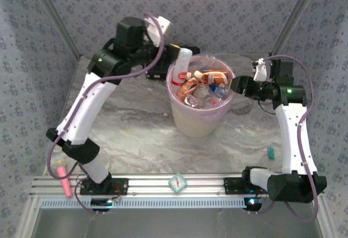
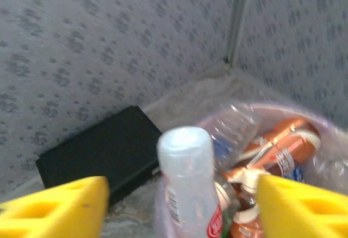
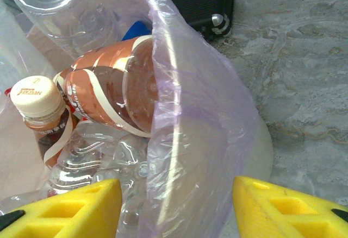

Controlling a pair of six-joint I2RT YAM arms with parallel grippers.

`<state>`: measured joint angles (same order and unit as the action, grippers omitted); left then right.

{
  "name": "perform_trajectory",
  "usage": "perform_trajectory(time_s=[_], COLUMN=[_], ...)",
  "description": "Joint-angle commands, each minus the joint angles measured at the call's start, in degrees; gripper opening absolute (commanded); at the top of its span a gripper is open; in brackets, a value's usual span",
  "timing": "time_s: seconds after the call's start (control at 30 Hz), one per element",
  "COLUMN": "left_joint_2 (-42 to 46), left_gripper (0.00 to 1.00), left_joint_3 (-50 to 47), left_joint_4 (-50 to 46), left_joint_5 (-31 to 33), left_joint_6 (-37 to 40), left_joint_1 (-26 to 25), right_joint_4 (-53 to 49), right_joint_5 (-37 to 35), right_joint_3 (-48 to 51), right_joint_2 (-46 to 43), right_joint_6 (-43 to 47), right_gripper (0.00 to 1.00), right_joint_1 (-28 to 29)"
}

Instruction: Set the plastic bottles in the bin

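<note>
While both jaws gape released, one bin (image 1: 198, 124), one white bottle (image 2: 187, 178) poking out, one black case (image 2: 103, 154).

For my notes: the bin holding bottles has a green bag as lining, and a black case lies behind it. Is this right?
The bag is pale pink-lavender, not green; the right wrist view shows it. The bin does hold bottles, and the black case lies behind it.
</note>
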<state>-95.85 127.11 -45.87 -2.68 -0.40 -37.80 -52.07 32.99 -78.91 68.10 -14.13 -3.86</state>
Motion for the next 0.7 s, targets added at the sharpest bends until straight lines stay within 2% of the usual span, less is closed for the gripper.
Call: perform_trajectory(time_s=[0.0, 0.2, 0.3, 0.4, 0.57, 0.67], left_joint_2=[-1.9, -10.3, -14.9, -16.9, -19.0, -18.6], left_gripper=[0.56, 0.41, 0.4, 0.36, 0.35, 0.35], left_joint_3=[-1.2, 7.3, 12.4, 12.6, 12.1, 8.4], left_joint_4=[6.7, 4.5, 0.6, 0.5, -0.8, 0.5], left_joint_5=[-1.9, -1.6, 1.8, 6.1, 6.7, 6.8], left_joint_6=[-5.4, -7.3, -7.3, -5.3, -4.5, -5.4], left_joint_1=[1.0, 1.2, 1.0, -0.3, -3.0, -4.2], right_joint_4=[-0.1, -0.8, -1.2, -1.5, -1.1, 0.1], right_joint_5=[-0.8, -1.2, -2.0, -2.9, -4.0, -4.1], right_joint_3=[-0.4, -0.1, -0.1, 0.2, 1.7, 2.2], right_joint_2=[-1.6, -2.7, -3.3, -3.4, -3.9, -3.7], right_joint_6=[0.0, -0.1, 0.0, 0.1, -0.3, -1.6], right_gripper=[0.58, 0.58, 0.59, 0.59, 0.59, 0.59], right_joint_1=[-0.3, -0.2, -0.4, -0.6, -0.8, -0.6])
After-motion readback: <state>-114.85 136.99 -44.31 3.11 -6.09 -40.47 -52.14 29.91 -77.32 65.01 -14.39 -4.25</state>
